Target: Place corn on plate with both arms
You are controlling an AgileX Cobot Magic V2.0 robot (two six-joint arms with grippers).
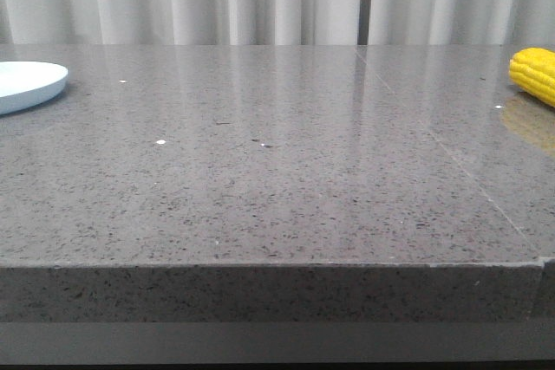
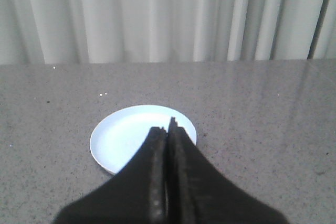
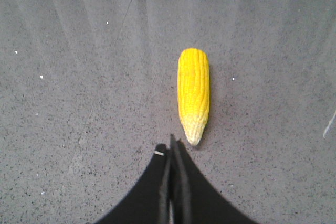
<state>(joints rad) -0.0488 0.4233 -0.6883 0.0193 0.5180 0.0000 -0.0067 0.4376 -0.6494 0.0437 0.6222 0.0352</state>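
Task stands at its opening step: nothing is grasped and no transfer has begun. Corn (image 1: pixel 534 74) lies on its side at the far right edge of the table (image 1: pixel 277 188); the plate (image 1: pixel 26 84) sits at the far left edge, well apart from it. Neither arm appears in the front view.

Right gripper (image 3: pixel 171 148) is clenched with fingers pressed together, holding nothing, held high above the table, well away from the cob. Left gripper (image 2: pixel 169 129) is likewise clenched and empty, held high and well away from the plate.

Plate is bare; nothing lies in it.

Judgement: the next move calls for the right gripper to spread its fingers and settle across the cob's body. Since cob and plate sit at opposite edges, a handover between arms appears necessary.
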